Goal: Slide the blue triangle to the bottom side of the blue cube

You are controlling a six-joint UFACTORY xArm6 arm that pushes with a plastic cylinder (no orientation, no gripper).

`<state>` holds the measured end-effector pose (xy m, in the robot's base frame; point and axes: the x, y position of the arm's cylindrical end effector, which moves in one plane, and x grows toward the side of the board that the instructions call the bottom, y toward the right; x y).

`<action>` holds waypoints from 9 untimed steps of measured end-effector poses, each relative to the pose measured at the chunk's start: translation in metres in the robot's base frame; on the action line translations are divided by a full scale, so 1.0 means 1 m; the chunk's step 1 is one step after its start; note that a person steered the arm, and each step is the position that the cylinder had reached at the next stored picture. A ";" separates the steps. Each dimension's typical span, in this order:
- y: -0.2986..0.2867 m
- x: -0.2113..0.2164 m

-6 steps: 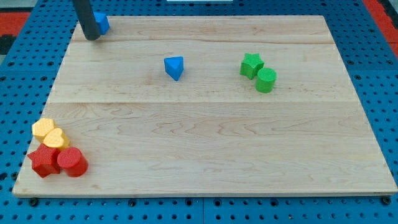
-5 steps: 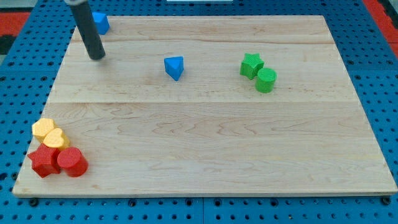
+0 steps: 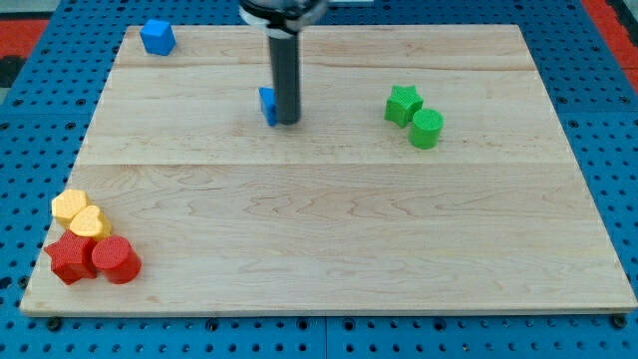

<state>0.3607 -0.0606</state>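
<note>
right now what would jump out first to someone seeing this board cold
The dark rod stands near the board's top centre, my tip right against the blue triangle, which peeks out on the rod's left. The blue cube sits alone in the top left corner. A green star and green cylinder touch at the view's right, and yellow and red blocks huddle in the bottom left corner.
</note>
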 end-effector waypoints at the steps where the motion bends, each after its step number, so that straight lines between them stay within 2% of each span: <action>1: -0.066 -0.026; 2: -0.100 -0.036; 4: -0.014 -0.011; 5: -0.004 -0.033; 6: -0.048 -0.050; 7: -0.122 -0.053; 8: -0.134 -0.049; 9: -0.122 -0.039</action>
<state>0.3221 -0.1830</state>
